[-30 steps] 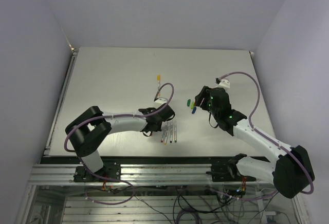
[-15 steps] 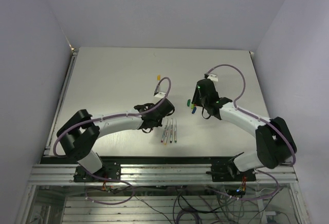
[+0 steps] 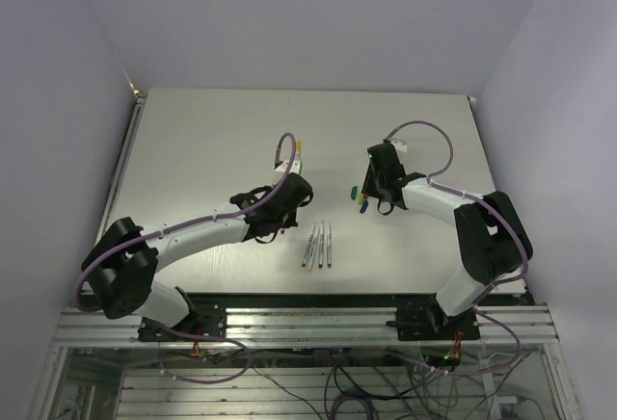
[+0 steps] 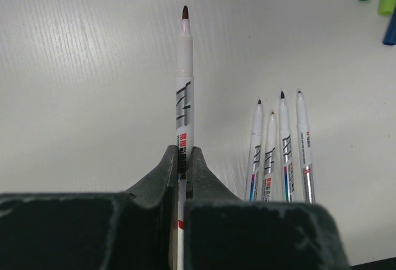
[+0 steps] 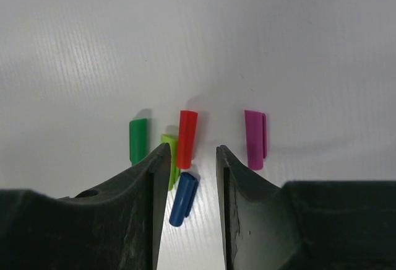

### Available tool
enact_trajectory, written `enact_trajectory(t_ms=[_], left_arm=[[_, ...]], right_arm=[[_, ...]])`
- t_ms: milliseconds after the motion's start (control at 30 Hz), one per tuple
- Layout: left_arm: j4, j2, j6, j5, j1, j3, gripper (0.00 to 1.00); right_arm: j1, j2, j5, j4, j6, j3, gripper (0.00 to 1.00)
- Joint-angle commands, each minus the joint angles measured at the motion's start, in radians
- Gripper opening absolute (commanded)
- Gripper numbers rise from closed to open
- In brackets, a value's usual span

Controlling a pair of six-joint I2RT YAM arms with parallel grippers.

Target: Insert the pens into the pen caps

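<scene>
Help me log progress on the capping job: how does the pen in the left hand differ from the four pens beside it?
The held pen is pinched by the shut left hand; the four pens lie loose on the table. The held pen is on its own; the four pens lie side by side in a tight row. Shared: all are uncapped, with white printed barrels, tips pointing away from the wrist camera.
</scene>
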Motion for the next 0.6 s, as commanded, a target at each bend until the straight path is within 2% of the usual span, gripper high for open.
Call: enact_trajectory(t_ms=[0, 567], left_arm=[[0.036, -0.044, 0.003, 0.010, 0.017, -0.015, 0.07], [0.038, -0.042, -0.001, 0.046, 0.031, -0.027, 0.07]], right_arm=[[-0.007, 0.041, -0.025, 0.038, 0.012, 0.051, 0.35], [-0.008, 0.113, 0.016, 0.043, 0.012, 0.085, 0.35]])
